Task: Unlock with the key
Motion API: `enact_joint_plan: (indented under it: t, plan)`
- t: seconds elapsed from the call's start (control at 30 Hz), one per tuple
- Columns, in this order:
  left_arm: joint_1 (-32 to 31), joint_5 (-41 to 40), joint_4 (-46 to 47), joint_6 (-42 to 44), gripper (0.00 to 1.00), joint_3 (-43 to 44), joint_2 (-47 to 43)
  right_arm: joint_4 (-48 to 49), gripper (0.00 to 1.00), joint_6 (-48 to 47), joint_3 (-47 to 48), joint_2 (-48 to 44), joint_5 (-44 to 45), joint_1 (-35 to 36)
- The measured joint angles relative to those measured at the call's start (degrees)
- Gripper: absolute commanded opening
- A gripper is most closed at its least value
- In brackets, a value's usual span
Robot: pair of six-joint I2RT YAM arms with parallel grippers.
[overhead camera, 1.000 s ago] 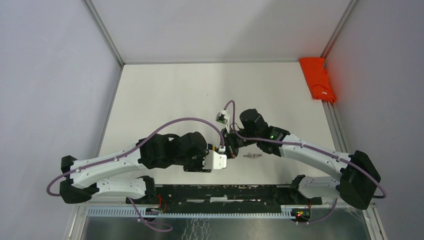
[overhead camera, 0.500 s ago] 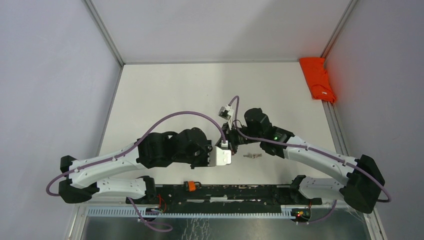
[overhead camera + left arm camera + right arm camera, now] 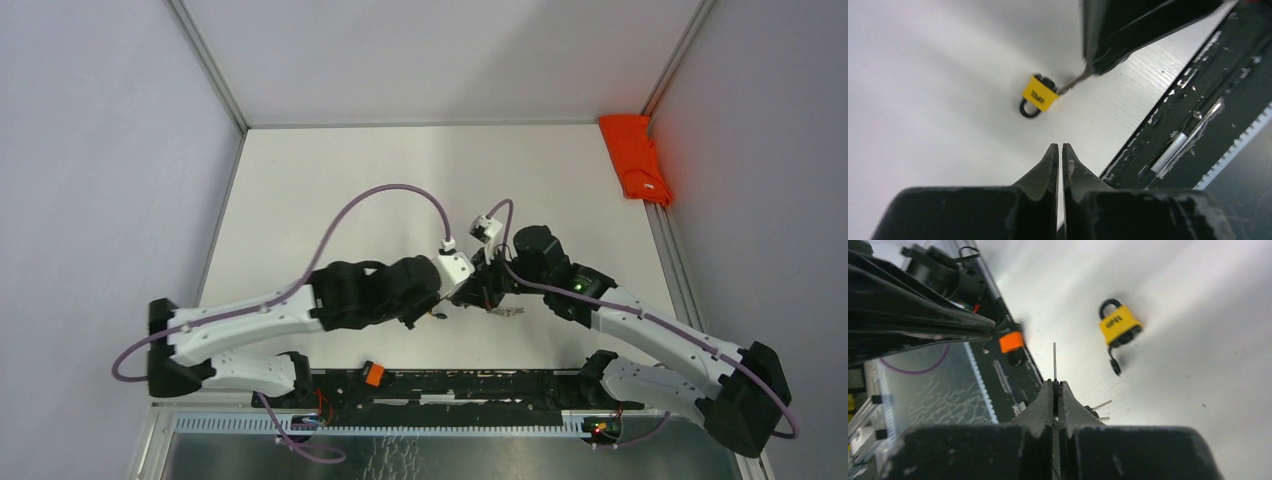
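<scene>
A small yellow padlock (image 3: 1038,95) with a black shackle lies flat on the white table, also seen in the right wrist view (image 3: 1119,325). My right gripper (image 3: 1056,382) is shut on the head of a key (image 3: 1054,360). Its thin blade sticks out past the fingertips, and spare keys (image 3: 1098,406) lie on the table below. In the left wrist view that blade (image 3: 1075,83) points at the padlock's keyhole end; I cannot tell whether it touches. My left gripper (image 3: 1059,146) is shut on nothing, a short way back from the padlock. From above, both wrists meet near the keys (image 3: 505,312).
A black rail (image 3: 1198,125) runs along the table's near edge, with an orange clip (image 3: 374,372) on it. A red-orange object (image 3: 635,158) lies in the back right corner. Grey walls enclose the table on three sides.
My left gripper has closed from open. Its arm has swung right and away from the near edge. The right arm has shifted right with the key.
</scene>
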Motion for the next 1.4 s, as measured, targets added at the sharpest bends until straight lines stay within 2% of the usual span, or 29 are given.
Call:
enact_joint_plan:
  t: [0.13, 0.3, 0.43, 0.67, 0.8, 0.93, 1.4]
  plan:
    - [-0.02, -3.54, -3.28, -13.73, 0.22, -0.63, 6.71, -3.67, 0.0, -1.27, -2.64, -4.26, 3.8, -1.6]
    - [-0.02, -4.52, -5.2, -32.54, 0.29, -4.28, 6.03, -8.22, 0.0, -2.27, -3.63, -9.55, 8.52, -3.02]
    - [-0.02, -4.09, -6.75, -45.99, 0.3, -9.11, 2.86, -10.75, 0.0, -3.34, -3.63, -13.22, 11.93, -3.98]
    - [-0.22, -0.87, -7.28, -60.78, 0.29, -21.14, 1.07, -12.55, 0.0, -4.35, -3.63, -15.1, 13.33, -4.5]
    - [-2.36, 1.03, -7.17, -66.51, 0.29, -26.4, 1.09, -12.96, 0.0, -4.48, -3.63, -16.44, 13.29, -4.52]
    - [-3.74, 1.97, -6.03, -69.61, 0.29, -27.5, 1.92, -13.09, 0.0, -4.44, -3.76, -18.36, 13.22, -4.55]
    - [-8.94, 3.78, -1.46, -71.14, 0.28, -26.38, 13.38, -13.46, 0.0, -4.33, -4.28, -20.09, 12.76, -4.55]
